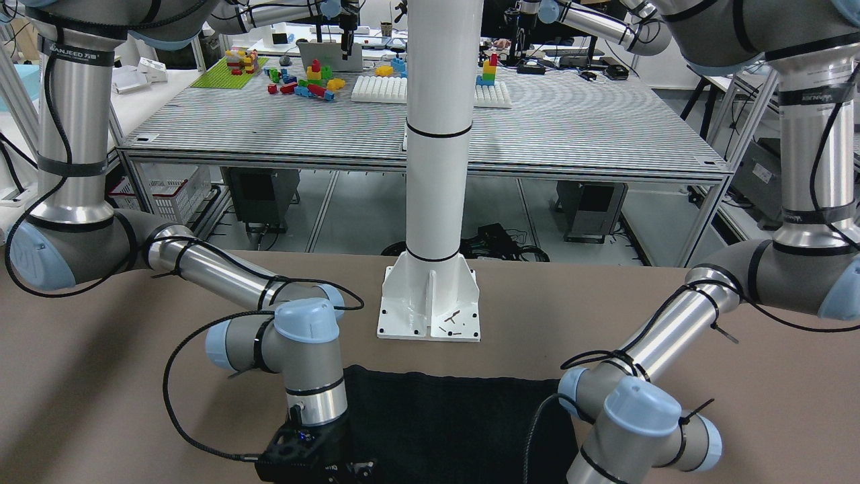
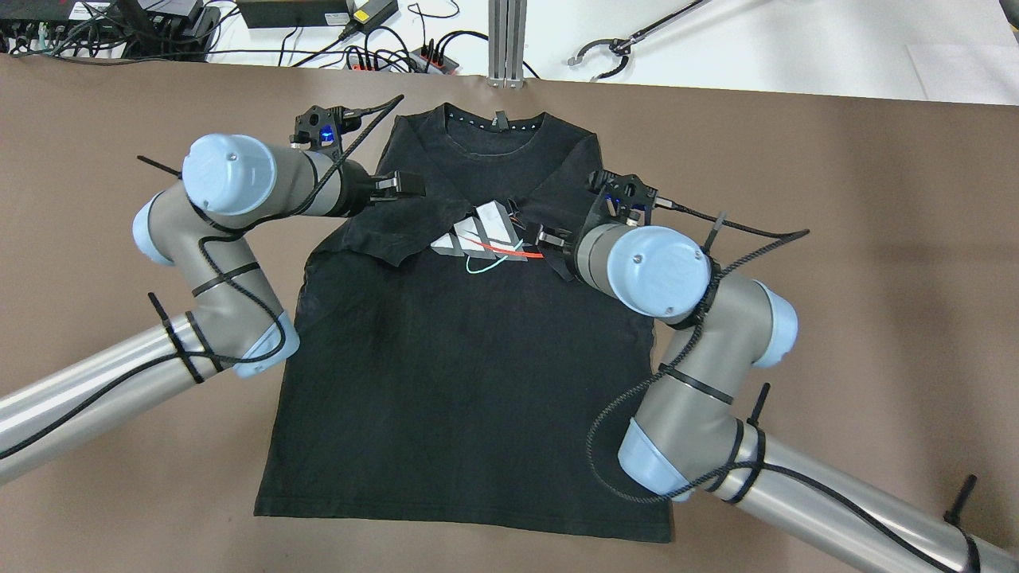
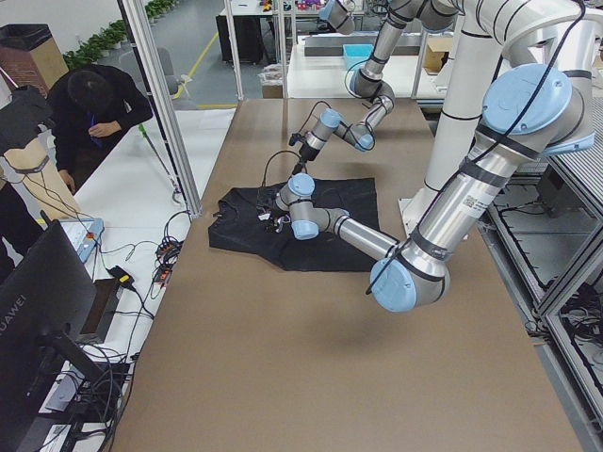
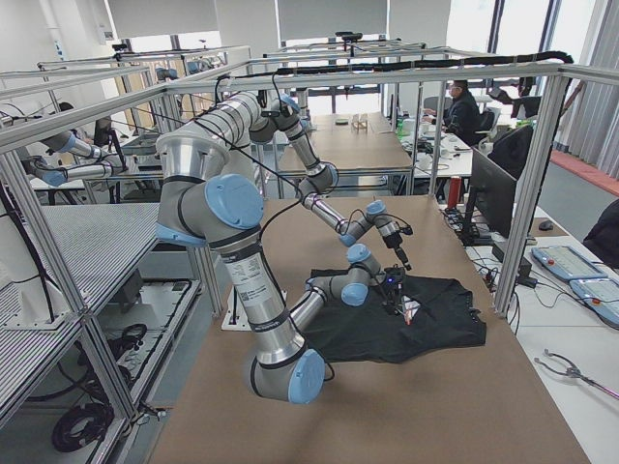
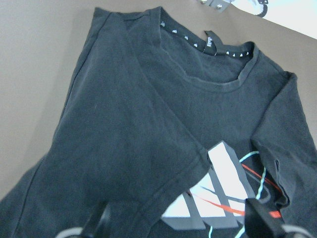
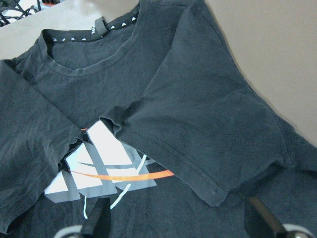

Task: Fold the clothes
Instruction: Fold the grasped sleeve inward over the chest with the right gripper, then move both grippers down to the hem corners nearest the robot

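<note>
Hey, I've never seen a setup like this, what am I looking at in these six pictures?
Two robot arms stand at a brown table. Four pictures come from fixed cameras: one facing the robot past its white pillar, one above from behind, one at each table end. The last two are cameras on the wrists, looking down past the fingers. A black T-shirt with a printed logo lies flat, both sleeves folded in over the chest. The left hand and right hand hover over the sleeves, open, holding nothing.
</note>
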